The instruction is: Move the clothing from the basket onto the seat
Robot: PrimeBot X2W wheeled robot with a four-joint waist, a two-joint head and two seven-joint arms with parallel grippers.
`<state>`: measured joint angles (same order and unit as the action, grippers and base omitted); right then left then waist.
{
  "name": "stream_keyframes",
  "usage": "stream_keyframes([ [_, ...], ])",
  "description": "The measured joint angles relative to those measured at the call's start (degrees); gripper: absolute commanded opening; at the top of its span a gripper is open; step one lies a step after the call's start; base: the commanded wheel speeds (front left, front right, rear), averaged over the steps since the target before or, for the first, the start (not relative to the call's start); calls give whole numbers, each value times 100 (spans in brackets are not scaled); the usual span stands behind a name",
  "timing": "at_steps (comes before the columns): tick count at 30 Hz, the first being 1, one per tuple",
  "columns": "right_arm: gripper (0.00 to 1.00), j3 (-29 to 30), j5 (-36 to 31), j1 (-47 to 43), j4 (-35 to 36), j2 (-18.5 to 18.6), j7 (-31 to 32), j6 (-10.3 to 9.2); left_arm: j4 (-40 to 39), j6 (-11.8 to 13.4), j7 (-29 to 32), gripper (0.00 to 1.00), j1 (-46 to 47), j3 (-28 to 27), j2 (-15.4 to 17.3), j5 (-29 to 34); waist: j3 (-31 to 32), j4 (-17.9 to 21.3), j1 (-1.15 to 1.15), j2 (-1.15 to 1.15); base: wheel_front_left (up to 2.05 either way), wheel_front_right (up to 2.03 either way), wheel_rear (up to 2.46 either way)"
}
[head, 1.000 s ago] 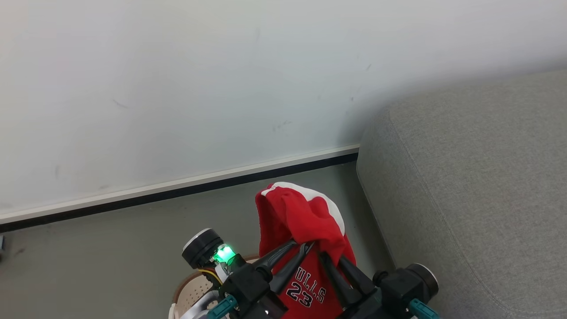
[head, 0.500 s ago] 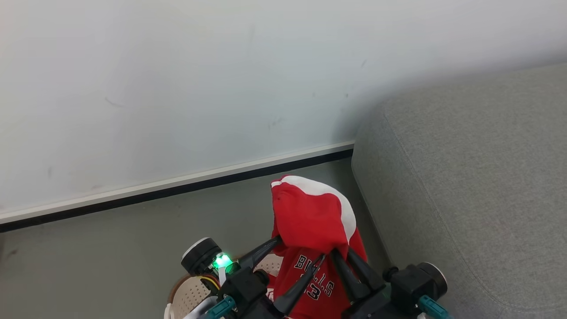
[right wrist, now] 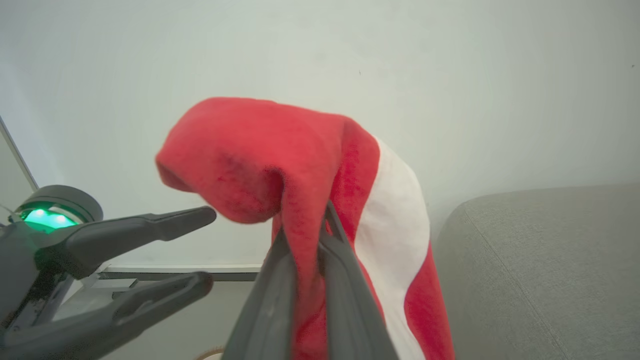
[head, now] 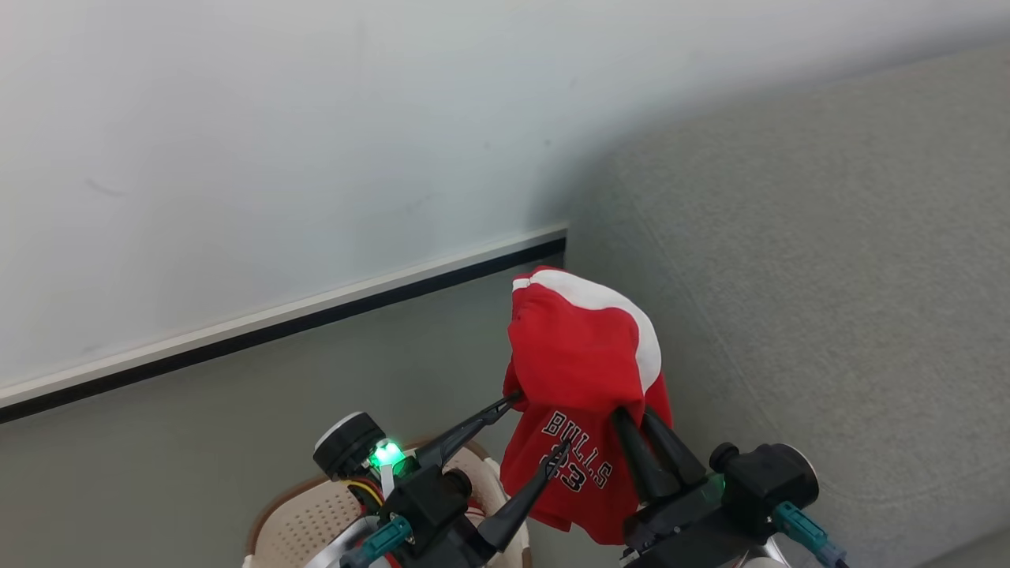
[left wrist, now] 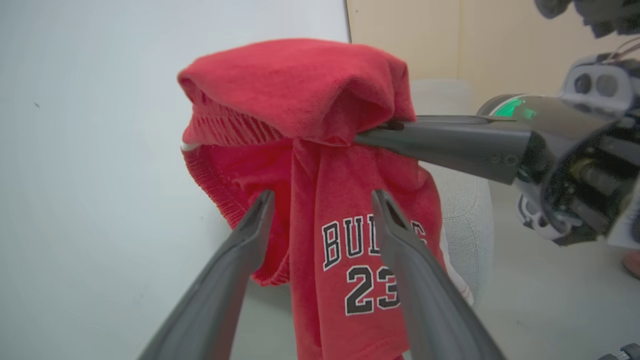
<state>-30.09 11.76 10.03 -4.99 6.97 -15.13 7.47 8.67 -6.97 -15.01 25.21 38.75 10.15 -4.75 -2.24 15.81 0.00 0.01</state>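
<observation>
The right pincer (head: 635,414) was pressed together on a fold of the red clothing (head: 580,363), which hung in the air above the floor, just beside the rounded edge of the seat (head: 828,276) and clear of the basket (head: 304,521) below. The left pincer (head: 539,424) stood spread, its fingers either side of the "BULLS 23" print without gripping it. To carry well, the right arm should lift the dangling hem over the cushion edge and release well onto the seat, with the left pincer drawn clear so nothing snags
</observation>
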Motion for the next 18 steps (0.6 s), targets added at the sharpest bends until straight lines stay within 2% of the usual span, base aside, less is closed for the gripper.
stream_keyframes([
  [18,0,378,-84,113,230,-247,-1,0,30,-9,111,100,471,234,187,-19,-506,1218,0,0,0,0,0],
])
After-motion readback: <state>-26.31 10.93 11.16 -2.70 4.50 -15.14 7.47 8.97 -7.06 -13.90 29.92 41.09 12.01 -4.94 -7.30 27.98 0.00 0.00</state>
